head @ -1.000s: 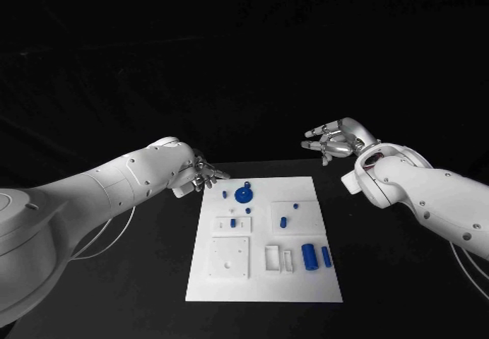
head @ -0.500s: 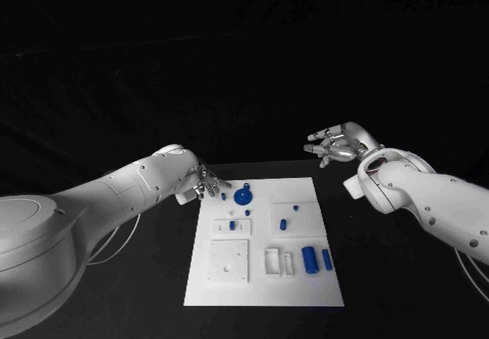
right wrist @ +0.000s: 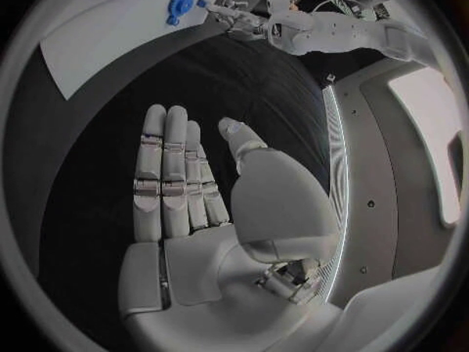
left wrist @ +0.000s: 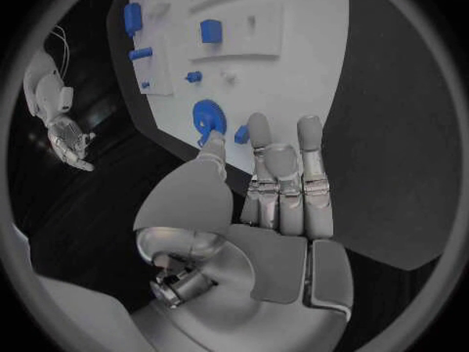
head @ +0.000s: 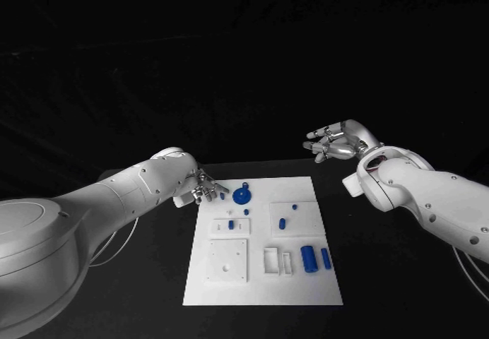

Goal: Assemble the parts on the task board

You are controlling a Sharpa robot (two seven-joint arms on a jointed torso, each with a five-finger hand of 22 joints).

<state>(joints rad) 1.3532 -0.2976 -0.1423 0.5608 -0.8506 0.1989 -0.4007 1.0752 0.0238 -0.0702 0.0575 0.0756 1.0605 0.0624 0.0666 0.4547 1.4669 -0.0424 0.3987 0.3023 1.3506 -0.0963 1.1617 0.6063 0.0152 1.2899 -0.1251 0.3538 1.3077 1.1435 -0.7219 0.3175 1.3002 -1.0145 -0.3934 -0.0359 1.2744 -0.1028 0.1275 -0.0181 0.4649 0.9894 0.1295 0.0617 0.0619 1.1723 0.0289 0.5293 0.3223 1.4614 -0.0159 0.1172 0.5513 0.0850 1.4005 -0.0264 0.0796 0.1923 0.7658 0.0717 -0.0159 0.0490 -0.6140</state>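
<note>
The white task board (head: 306, 279) lies mid-table with blue parts on it. At its far end are a round blue disc (head: 242, 195) and a small blue peg (head: 222, 195). Two blue cylinders (head: 308, 258) lie near its right edge. My left hand (head: 207, 187) hovers at the board's far left corner with its fingers straight and apart, holding nothing. In the left wrist view its fingertips (left wrist: 309, 127) reach over the board's edge beside the disc (left wrist: 208, 120) and the peg (left wrist: 241, 135). My right hand (head: 336, 145) is raised beyond the far right corner, fingers extended and empty (right wrist: 176, 180).
Small blue pieces (head: 283, 223) stand in raised white blocks in the board's middle. A square white plate (head: 230, 258) and a slotted white block (head: 273, 259) sit toward the near end. Black table (head: 152, 275) surrounds the board on all sides.
My left hand has come down and nearer to the board's far left corner, close to the small peg. My right hand is in the same place and stays raised.
</note>
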